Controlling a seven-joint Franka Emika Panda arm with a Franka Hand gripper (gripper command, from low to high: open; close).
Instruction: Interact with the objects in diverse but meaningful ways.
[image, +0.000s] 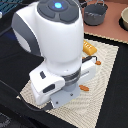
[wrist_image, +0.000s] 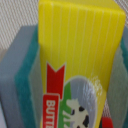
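Yellow rectangular packet with red label (wrist_image: 80, 65) fills my wrist view, seated between the two teal-faced pads (wrist_image: 29, 75) of my end effector (wrist_image: 75, 75), which is clamped on it. In the exterior view my arm (image: 55, 40) covers the centre of the woven mat (image: 107, 60) on the dark surface (image: 120, 100). An orange-brown bread loaf (image: 89, 48) lies at 2 o'clock from the arm. A grey pot (image: 95, 14) sits at 1 o'clock
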